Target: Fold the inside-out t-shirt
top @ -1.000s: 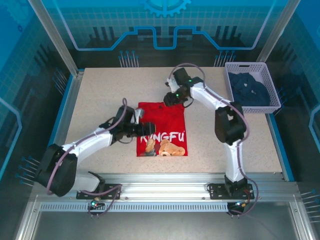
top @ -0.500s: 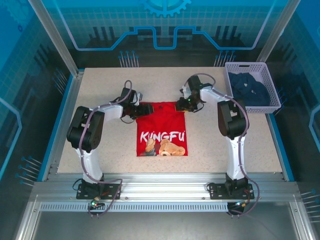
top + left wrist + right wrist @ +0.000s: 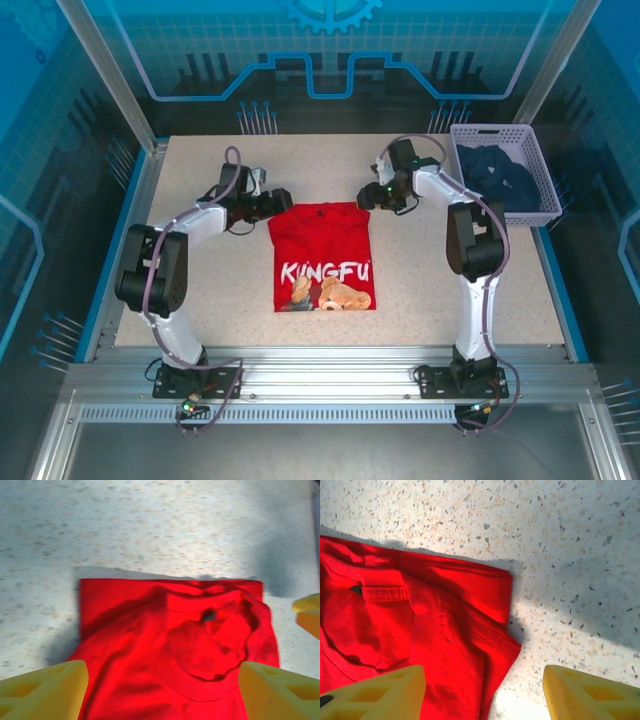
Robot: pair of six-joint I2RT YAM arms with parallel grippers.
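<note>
The inside-out t-shirt lies flat mid-table as a red rectangle, white lettering and a tan bear print face up on its near half. My left gripper hovers at its far-left corner, open and holding nothing. In the left wrist view the red cloth and its collar lie between the spread yellow fingers of the left gripper. My right gripper is open just off the far-right corner. In the right wrist view the shirt's folded corner lies under the left half of the right gripper, bare table under the right half.
A white basket holding a dark navy garment stands at the table's back right, close behind the right arm. Speckled tabletop lies open left and right of the shirt. A blue rail edges the table.
The left arm swung from the shirt's left side up to its far-left corner. The right gripper opened and drew back to the right. The shirt's far-left corner now lies slightly wider.
</note>
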